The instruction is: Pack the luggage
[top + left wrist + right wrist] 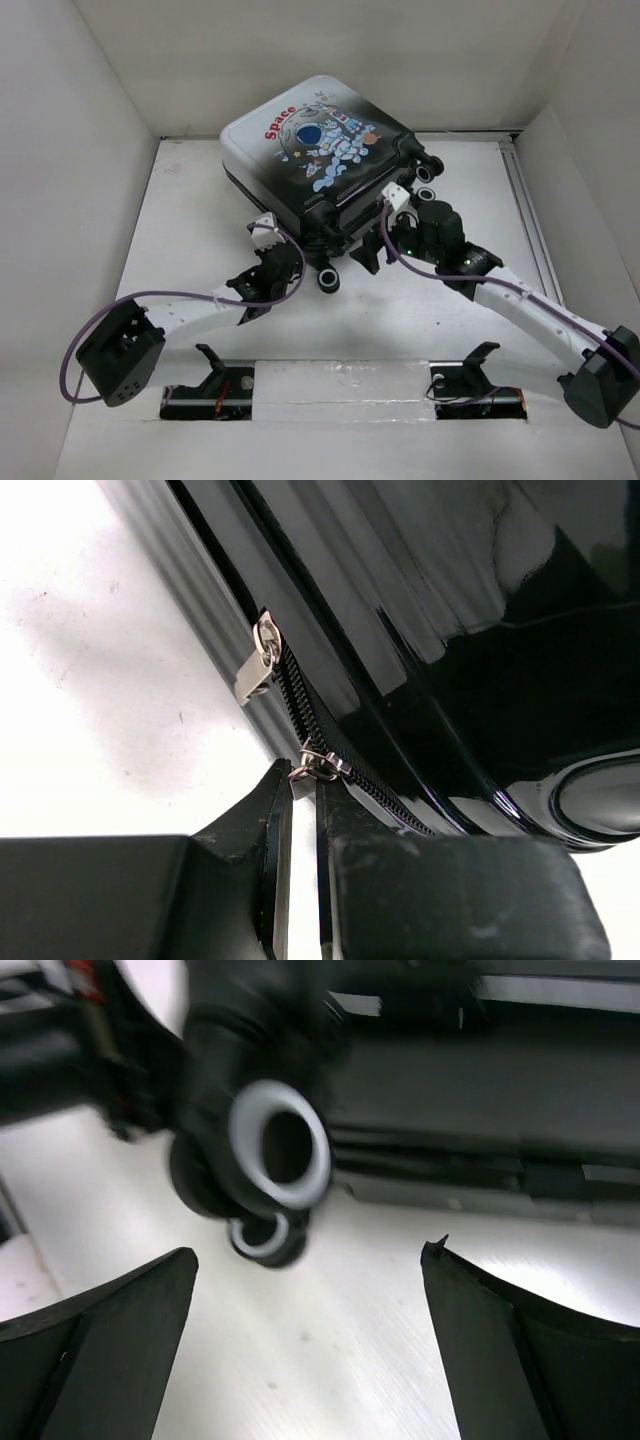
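left gripper (303, 778) at the luggage's (320, 140) 7 o'clock pinches the zipper pull (318, 768), i'd drag it slow along the seam. right gripper (310, 1252) at 5 o'clock is spread wide, holding nothing.

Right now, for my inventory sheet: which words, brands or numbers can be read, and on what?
"Space", in red, on the suitcase lid beside the astronaut cartoon.
Small marks in the cartoon: too small to read.
Both wrist views: nothing readable.

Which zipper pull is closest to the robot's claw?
The lower pull, right at the shut fingertips of the left gripper; the upper pull hangs free farther along the luggage.
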